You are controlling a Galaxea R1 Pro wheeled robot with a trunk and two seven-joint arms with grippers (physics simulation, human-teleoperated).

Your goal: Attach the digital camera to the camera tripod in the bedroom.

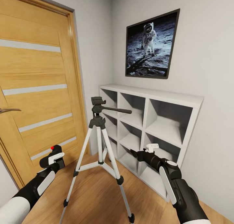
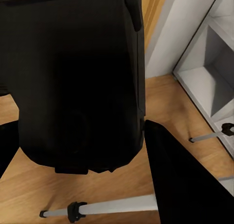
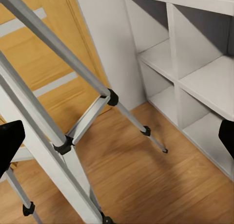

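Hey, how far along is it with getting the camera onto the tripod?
Done: the digital camera is picked up, clamped in the left pincer. In hand: it's held low beside the camera tripod, well below the tripod's bare head. The right pincer is open near the shelf. Left: lifting and mounting.

— What sort of place is this?
— A room in a home: light wood floor (image 1: 97, 201), pale grey walls (image 1: 208, 39), a wooden door (image 1: 35, 81) on the left.
— Anything more?
— A white cube shelf (image 1: 152, 120) to the right, an astronaut picture (image 1: 151, 45) above it.
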